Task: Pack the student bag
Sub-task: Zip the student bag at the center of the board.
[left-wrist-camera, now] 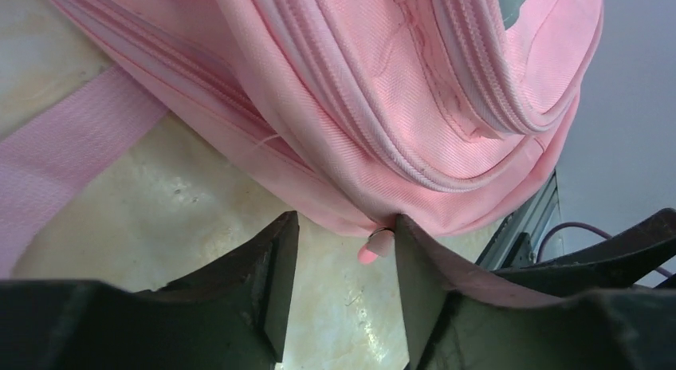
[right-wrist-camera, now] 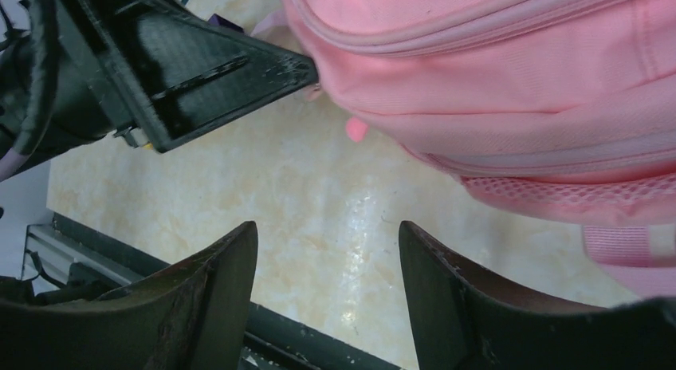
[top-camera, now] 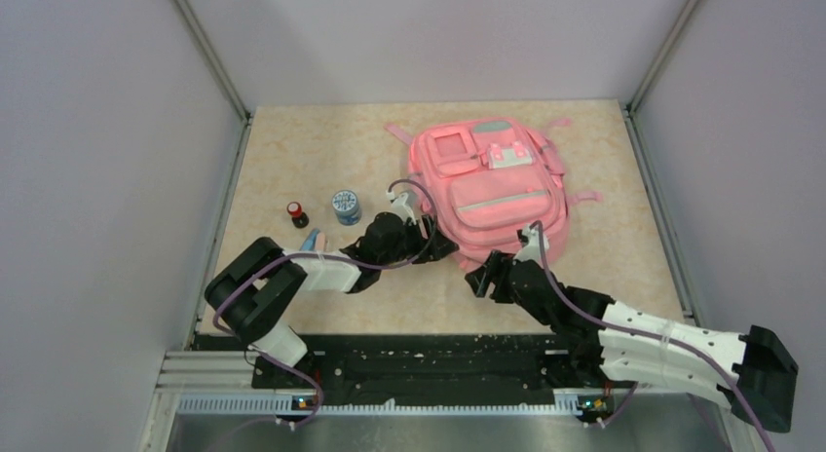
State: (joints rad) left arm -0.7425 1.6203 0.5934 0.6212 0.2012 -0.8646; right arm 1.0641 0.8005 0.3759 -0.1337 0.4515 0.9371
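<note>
The student bag point(top-camera: 492, 184), a big pink backpack, lies flat in the middle of the table. My left gripper point(top-camera: 444, 245) is at its near-left corner and stands open. In the left wrist view the bag point(left-wrist-camera: 383, 91) hangs over the open gripper point(left-wrist-camera: 344, 226), and a small pink zipper pull point(left-wrist-camera: 375, 246) dangles against the inner face of the right finger without being clamped. My right gripper point(top-camera: 477, 277) sits just in front of the bag's near edge. In its wrist view it point(right-wrist-camera: 327, 234) is open over bare table, with the bag point(right-wrist-camera: 494, 83) and the zipper pull point(right-wrist-camera: 356, 129) above.
Left of the bag stand a small red-capped bottle point(top-camera: 296, 214) and a blue-and-white jar point(top-camera: 346, 207). A small blue and pink item point(top-camera: 310, 241) lies by the left arm. A pink strap point(left-wrist-camera: 72, 155) trails on the table. The left gripper's finger point(right-wrist-camera: 207, 67) shows close in the right wrist view.
</note>
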